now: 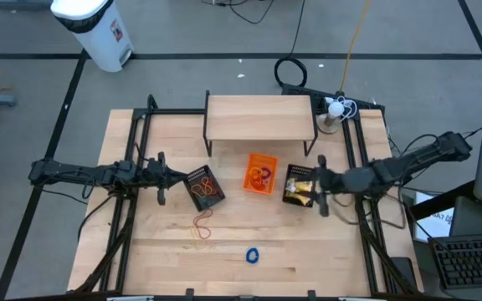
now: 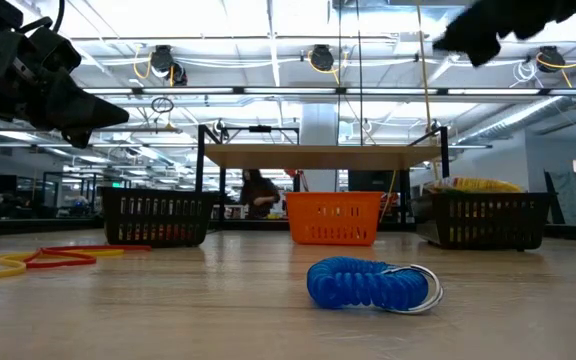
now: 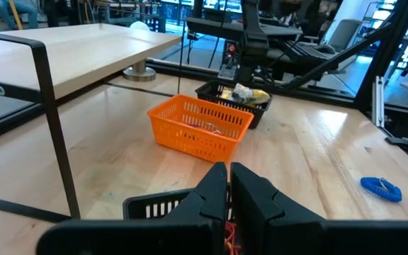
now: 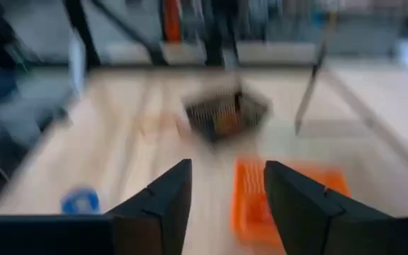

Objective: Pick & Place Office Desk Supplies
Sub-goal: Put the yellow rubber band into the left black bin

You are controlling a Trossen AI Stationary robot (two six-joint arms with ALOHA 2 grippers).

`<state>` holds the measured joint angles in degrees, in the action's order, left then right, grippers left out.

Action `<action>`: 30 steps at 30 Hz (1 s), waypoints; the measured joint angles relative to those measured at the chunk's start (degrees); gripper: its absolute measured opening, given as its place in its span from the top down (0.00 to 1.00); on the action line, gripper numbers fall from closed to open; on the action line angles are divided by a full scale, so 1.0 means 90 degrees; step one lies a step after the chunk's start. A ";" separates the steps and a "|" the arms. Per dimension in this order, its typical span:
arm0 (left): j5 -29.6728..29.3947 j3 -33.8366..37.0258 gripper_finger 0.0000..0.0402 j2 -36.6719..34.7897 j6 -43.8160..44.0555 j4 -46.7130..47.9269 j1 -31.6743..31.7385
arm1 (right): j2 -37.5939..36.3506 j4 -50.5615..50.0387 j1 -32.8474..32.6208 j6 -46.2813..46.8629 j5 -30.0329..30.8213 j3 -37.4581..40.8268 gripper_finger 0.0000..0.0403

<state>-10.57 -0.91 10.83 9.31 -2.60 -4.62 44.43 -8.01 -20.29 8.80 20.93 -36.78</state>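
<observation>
Right gripper (image 1: 318, 199) spread, nothing between the fingers, hovering at the near edge of the right black mesh bin (image 1: 299, 186), which already holds yellow-and-white packets (image 1: 301, 191). Left gripper (image 1: 162, 181) pressed together, empty, beside the left black mesh bin (image 1: 204, 187) with rubber bands inside. Orange bin (image 1: 260, 173) between them, seemingly with a few rings, though hard to make out. Left to do: red and tan rubber bands (image 1: 202, 224) loose on the table near the left bin, long axis roughly front to back; blue coil ring (image 1: 253, 255) nearer the front edge, lying flat, long axis across the table.
</observation>
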 joint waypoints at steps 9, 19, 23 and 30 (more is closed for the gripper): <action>0.0003 -0.0002 0.95 0.0001 -0.0205 0.0016 -0.0002 | -0.2369 0.2518 -0.0258 -0.1063 0.0177 0.1805 0.76; -0.0332 -0.0002 0.95 0.0000 -0.0237 -0.0023 0.0000 | -0.3852 0.1713 -0.0258 -0.1081 0.0153 0.2337 0.99; -0.0215 -0.0002 0.95 0.0002 -0.0173 -0.0046 0.0000 | -0.4027 0.1213 -0.0258 -0.0829 0.0148 0.2346 0.97; 0.0033 0.0000 0.95 0.0000 -0.0028 -0.0033 0.0000 | -0.4027 0.1380 -0.0258 -0.0804 -0.0155 0.2593 1.00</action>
<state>-10.27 -0.91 10.83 9.07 -2.90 -4.62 8.19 4.41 -22.61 1.56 19.53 -13.44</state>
